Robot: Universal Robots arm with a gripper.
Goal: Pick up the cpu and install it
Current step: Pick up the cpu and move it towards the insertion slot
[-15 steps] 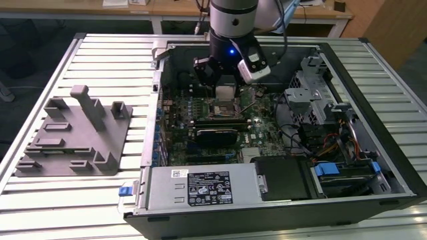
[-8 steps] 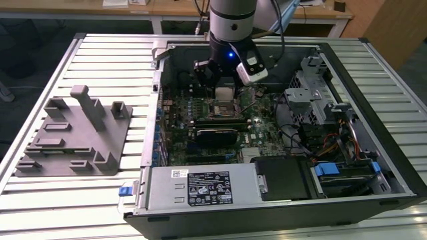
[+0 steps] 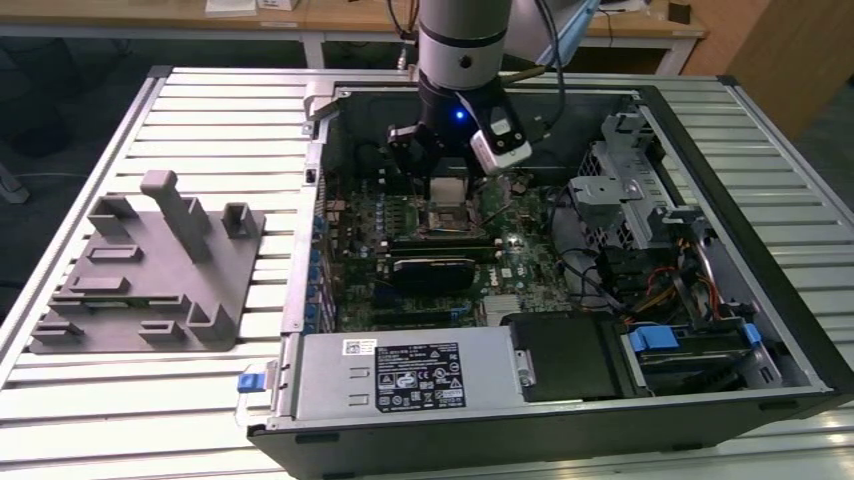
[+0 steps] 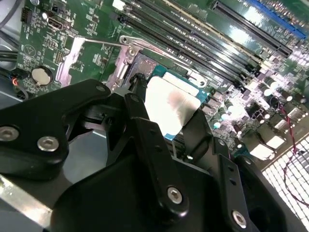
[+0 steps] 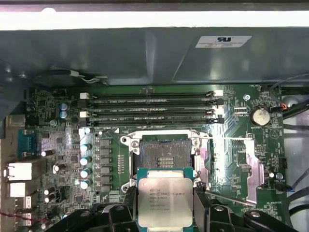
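Observation:
The cpu [image 5: 165,197], a flat square chip with a silvery top and a pale rim, is held by two opposite edges, with my gripper [image 5: 165,205] shut on it. Black fingers [image 5: 129,203] press on either side. It hangs just above the motherboard, over the open socket [image 5: 161,147]. In the second wrist view the cpu [image 4: 169,104] sits level between the fingers [image 4: 140,87], with the socket frame [image 4: 128,53] past it. In the exterior view my gripper [image 3: 447,180] hovers inside the open computer case, over the socket [image 3: 441,215].
Memory slots [image 5: 152,108] run along one side of the socket. A coin battery [image 5: 260,116] sits on the board. The grey holder with upright posts [image 3: 147,270] lies on the slatted table at the exterior view's left. The power supply [image 3: 400,375] and case walls [image 3: 747,230] hem in the board.

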